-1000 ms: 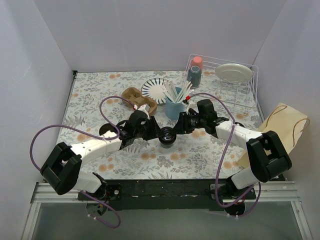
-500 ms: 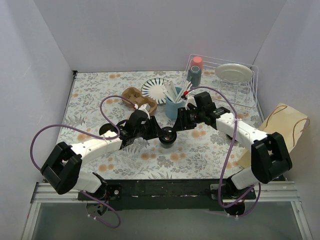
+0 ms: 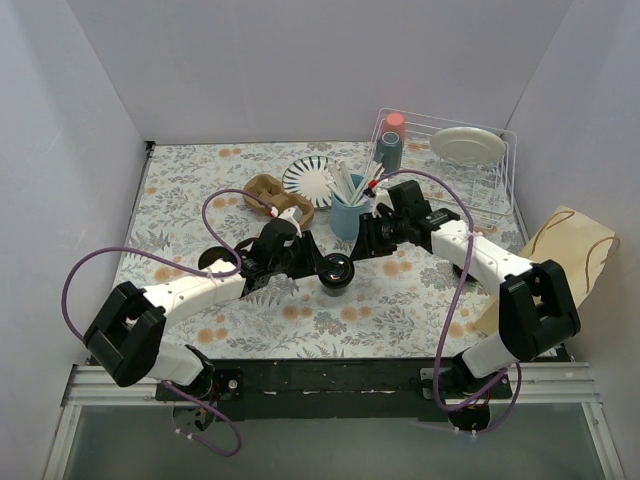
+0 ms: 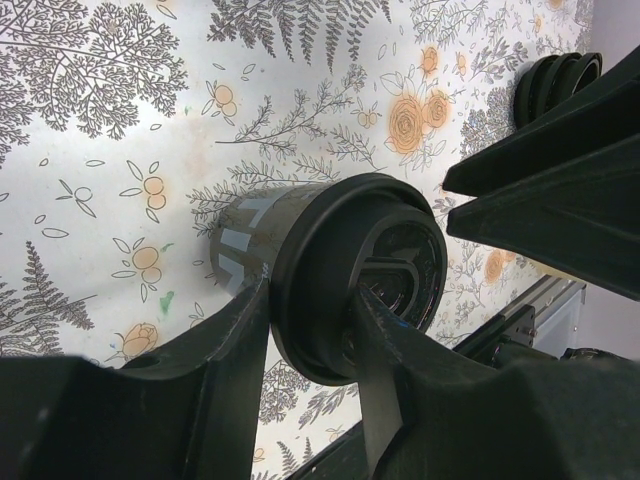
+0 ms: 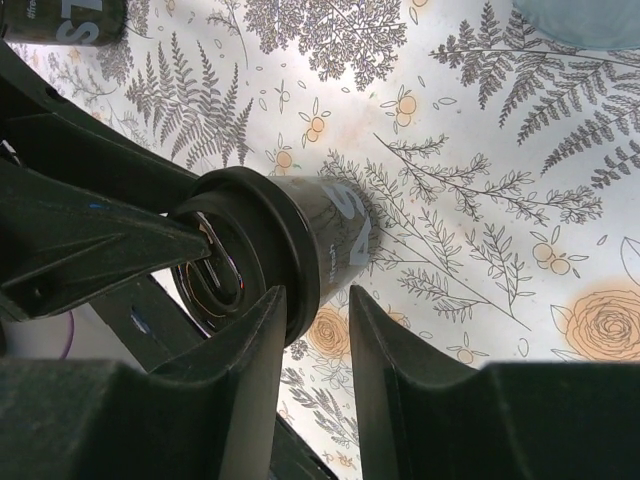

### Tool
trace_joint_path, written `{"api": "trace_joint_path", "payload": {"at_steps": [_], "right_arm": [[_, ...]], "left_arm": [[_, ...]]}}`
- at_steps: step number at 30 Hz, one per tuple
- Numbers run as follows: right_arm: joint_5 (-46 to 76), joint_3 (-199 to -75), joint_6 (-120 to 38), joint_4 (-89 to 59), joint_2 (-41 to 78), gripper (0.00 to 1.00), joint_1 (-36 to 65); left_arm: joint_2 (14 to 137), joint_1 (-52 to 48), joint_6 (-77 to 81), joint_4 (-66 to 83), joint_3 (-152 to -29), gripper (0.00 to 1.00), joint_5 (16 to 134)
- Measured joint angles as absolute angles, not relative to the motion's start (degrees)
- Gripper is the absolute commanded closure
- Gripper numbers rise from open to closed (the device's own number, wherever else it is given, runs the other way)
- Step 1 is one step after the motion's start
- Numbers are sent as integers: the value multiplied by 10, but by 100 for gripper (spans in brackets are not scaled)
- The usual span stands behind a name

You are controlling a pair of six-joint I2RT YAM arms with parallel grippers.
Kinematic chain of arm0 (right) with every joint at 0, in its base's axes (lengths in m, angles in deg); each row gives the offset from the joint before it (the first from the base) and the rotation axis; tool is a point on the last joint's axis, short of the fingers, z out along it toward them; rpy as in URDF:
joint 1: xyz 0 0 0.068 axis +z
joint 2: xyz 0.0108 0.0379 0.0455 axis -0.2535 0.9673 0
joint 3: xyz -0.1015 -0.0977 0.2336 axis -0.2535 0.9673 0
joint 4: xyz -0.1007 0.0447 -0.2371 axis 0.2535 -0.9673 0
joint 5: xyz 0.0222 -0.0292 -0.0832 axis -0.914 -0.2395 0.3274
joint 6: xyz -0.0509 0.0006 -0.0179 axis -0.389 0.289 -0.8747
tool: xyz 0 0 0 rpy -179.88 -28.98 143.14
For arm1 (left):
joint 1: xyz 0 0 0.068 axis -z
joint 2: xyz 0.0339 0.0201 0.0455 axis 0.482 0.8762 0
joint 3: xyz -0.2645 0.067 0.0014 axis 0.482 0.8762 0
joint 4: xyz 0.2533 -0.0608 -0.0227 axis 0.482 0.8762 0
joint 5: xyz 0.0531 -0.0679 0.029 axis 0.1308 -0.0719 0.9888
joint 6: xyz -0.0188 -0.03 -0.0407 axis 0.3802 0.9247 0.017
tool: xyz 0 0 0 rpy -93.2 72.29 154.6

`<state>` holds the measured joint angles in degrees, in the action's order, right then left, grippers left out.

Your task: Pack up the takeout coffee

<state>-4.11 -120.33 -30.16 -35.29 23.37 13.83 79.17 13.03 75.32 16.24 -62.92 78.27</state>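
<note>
On the floral cloth, left gripper's 2 black fingers pinch the round-lidded dark cup; right gripper's barely parted, empty.

The coffee cup stands upright near the middle of the table. It is a dark paper cup with pale lettering, capped by a black lid and clamped at the lid rim by the left gripper. The brown pulp cup carrier sits well behind it. The kraft paper bag lies at the right edge.
</note>
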Motion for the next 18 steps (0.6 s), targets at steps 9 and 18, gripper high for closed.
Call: {"api": "trace_joint_path", "payload": {"at_steps": [9,18], "right_arm": [[-64,-1206,-305,-341,265,65,135],[-64,-1152,-288,-271,250,70,134]], "left_arm": [[794,130,753,162,-630,65,782],[796,130,764,143,-619,65,781]]}}
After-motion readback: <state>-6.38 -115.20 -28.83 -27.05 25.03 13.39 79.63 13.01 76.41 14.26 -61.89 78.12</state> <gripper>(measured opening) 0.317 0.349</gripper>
